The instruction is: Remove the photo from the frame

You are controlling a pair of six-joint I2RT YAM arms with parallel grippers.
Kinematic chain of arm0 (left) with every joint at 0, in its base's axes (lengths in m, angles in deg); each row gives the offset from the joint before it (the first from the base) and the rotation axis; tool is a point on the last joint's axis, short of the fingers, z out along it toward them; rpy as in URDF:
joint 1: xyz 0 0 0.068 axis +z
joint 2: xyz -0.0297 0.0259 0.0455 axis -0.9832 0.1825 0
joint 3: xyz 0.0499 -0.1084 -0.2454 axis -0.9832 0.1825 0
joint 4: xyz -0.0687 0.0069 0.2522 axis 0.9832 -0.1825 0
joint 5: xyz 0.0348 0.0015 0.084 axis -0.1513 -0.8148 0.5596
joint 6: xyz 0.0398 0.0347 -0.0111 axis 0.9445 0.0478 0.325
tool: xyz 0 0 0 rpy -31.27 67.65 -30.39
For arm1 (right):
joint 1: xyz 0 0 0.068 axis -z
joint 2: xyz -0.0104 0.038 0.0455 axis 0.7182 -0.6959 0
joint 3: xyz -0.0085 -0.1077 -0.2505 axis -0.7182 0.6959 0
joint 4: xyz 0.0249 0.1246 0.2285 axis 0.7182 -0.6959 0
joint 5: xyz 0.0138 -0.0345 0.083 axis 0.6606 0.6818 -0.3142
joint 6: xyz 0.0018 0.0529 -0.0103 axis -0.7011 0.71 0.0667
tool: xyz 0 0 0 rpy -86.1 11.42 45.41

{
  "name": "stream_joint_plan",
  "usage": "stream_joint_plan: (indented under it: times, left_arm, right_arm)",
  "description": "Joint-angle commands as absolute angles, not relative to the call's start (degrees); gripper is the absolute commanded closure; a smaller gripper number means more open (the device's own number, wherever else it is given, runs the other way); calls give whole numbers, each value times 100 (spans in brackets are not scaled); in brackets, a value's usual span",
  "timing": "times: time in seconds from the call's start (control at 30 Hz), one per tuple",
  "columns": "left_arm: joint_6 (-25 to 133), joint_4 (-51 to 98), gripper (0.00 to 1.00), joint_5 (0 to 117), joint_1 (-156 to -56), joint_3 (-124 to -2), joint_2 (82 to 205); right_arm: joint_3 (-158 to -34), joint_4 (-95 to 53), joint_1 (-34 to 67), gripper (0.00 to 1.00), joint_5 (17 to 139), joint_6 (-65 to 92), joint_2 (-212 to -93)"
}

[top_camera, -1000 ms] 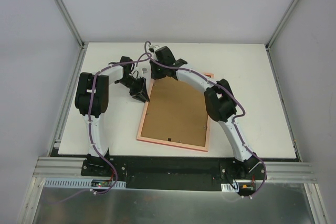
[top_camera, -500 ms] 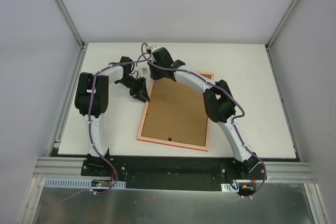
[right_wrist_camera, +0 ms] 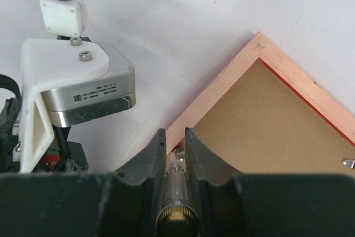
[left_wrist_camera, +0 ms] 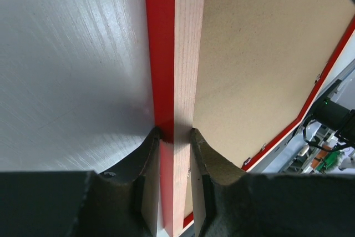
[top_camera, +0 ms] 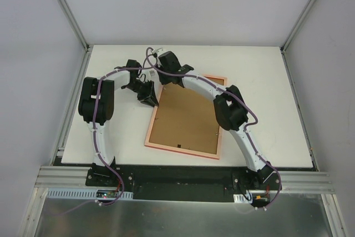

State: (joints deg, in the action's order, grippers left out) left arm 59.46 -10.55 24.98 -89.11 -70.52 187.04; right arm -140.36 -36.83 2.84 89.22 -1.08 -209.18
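Holding the frame face down, we work at its back.
Our left gripper (left_wrist_camera: 176, 137) pinches the left rail of the frame (left_wrist_camera: 186, 54), which lies on the table (top_camera: 260, 81). The right gripper (right_wrist_camera: 176, 137) is almost closed on a thin clear tool (right_wrist_camera: 176, 181) at the far corner. Next, we think, the backing board (top_camera: 186, 117) must be loosened.

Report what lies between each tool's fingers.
The left tool pinches the frame's side rail, in the left wrist view; the right tool holds a slim clear-bodied rod, tip by the frame's inner edge, in the right wrist view.

Face-down frame (top_camera: 182, 151) on white table (top_camera: 266, 98)
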Motion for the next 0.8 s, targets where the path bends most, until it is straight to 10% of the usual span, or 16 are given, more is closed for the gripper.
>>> stream_joint_plan:
  times: [0.0,0.77]
  left_arm:
    - [5979,-1403,100,2393,-8906,-6920,18392]
    - [5883,-1350,100,2411,-8906,-6929,18401]
  right_arm:
    - [-14059,-3423,205,99,9730,-891,-20794]
    - [-14350,-4178,433,99,8661,-67,-20294]
